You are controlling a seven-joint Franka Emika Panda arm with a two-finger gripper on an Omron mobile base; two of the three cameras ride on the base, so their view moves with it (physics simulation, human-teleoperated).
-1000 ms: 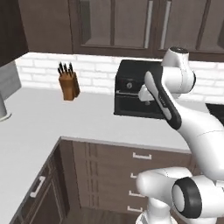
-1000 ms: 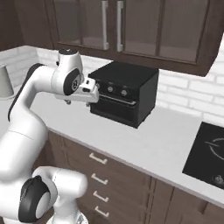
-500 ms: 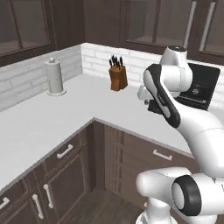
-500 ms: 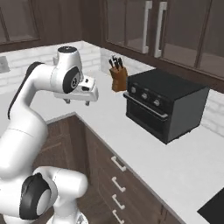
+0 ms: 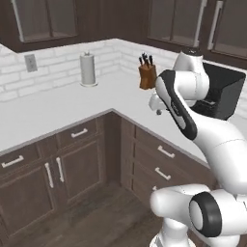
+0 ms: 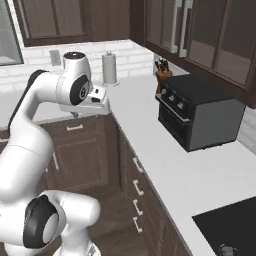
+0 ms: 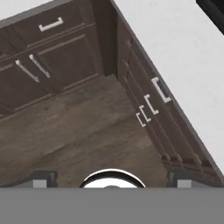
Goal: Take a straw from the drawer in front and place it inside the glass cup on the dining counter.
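Four closed drawers [image 7: 151, 104] sit low on the right, straw presumably inside; the gripper [image 6: 106, 106] hangs wide open and empty, high above. Misjudging the descent could clip the counter [image 5: 62, 103] edge.

1. White brick wall [image 5: 53, 65] behind an L-shaped white table [image 5: 58, 108].
2. Dark brown cabinets [image 5: 62, 169] below, glass-fronted ones [image 6: 220, 40] above.
3. Wood-plank floor [image 7: 74, 131].
4. A paper towel roll [image 5: 88, 70], knife block [image 5: 147, 75] and black oven [image 6: 200, 112] stand on the table.
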